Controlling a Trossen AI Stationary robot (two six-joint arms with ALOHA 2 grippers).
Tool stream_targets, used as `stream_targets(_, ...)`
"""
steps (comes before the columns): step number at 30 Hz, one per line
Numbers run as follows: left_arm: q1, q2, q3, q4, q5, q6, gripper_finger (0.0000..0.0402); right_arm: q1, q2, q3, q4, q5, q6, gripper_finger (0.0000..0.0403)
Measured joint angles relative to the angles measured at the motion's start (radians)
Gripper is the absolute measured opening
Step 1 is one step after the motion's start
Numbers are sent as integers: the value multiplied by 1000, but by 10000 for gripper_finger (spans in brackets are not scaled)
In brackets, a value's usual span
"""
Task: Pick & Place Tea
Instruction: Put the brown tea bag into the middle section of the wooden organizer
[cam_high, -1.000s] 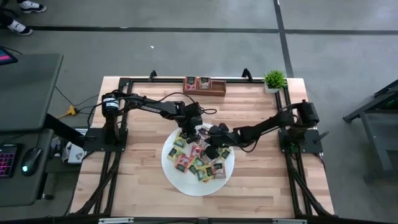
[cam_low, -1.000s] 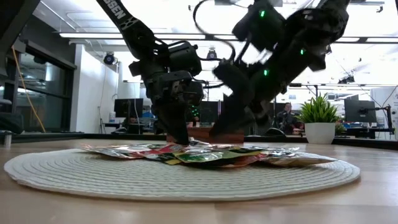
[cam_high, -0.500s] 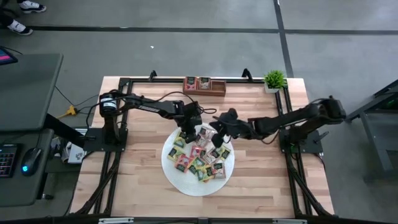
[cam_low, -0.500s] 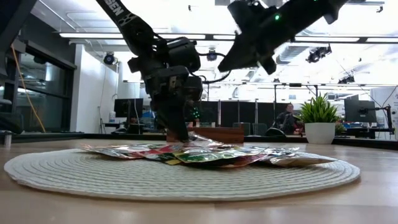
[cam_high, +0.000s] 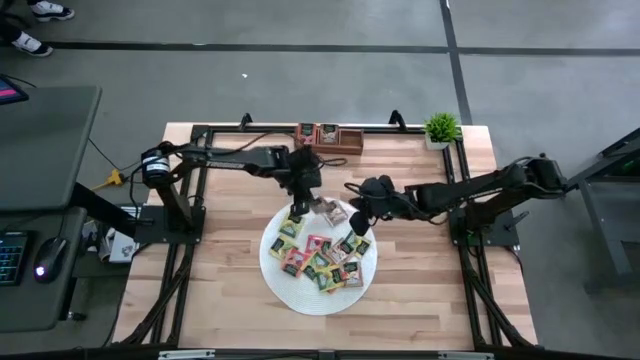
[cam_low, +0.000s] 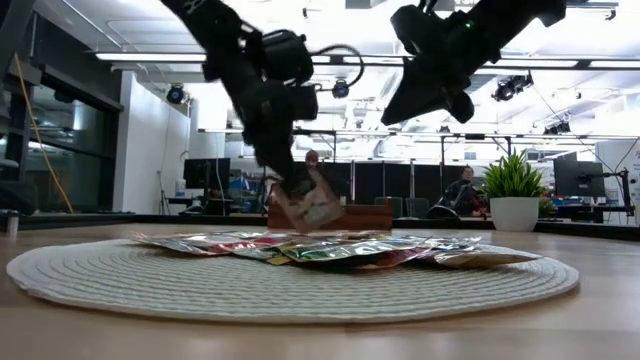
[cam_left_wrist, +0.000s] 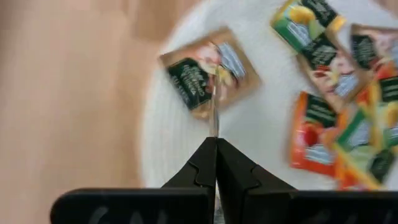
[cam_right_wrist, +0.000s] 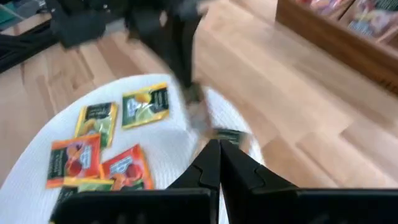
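Several small square tea packets (cam_high: 322, 255) in red, orange, yellow and green lie in a loose heap (cam_low: 330, 248) on the round white woven mat (cam_high: 300, 295). My left gripper (cam_high: 303, 198) hovers over the mat's far part, shut on one pale reddish packet (cam_low: 312, 207). My right gripper (cam_high: 358, 207) is raised above the mat's far right part (cam_low: 400, 105); its fingers (cam_right_wrist: 217, 155) are shut with nothing between them. The brown wooden tray (cam_high: 328, 138) stands at the table's far edge with packets in it. My left gripper pinches the packet by its upper edge (cam_low: 300, 190) between the two fingers, coming from above and pointing down. The packet hangs tilted below the fingers, lifted clear of the mat. In the left wrist view it shows edge-on (cam_left_wrist: 214, 115) between the fingertips.
A small potted plant (cam_high: 440, 128) stands at the table's far right corner. A brownish packet (cam_left_wrist: 208, 71) lies on the mat's rim below my left gripper. Bare wood lies around the mat (cam_low: 300, 285) on all sides. The room behind holds desks and monitors.
My left gripper has risen from the heap and moved a little toward the far edge, carrying one packet lifted clear of the mat. My right gripper has lifted off the mat, going up and toward the far right.
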Motion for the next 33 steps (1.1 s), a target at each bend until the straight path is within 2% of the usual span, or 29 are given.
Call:
stream_targets(6,-1,0,210,-202,-189,251,0,-4,0,0,-2,-60,20,0)
stream_targets(14,43,15,413,-348,-317,384,0,-4,0,0,-4,-62,30,0)
stream_targets(23,166,17,463,-397,-317,465,0,-4,0,0,-7,-62,31,0)
stream_targets(33,281,50,472,-336,-283,537,0,-4,0,0,-19,-52,47,0)
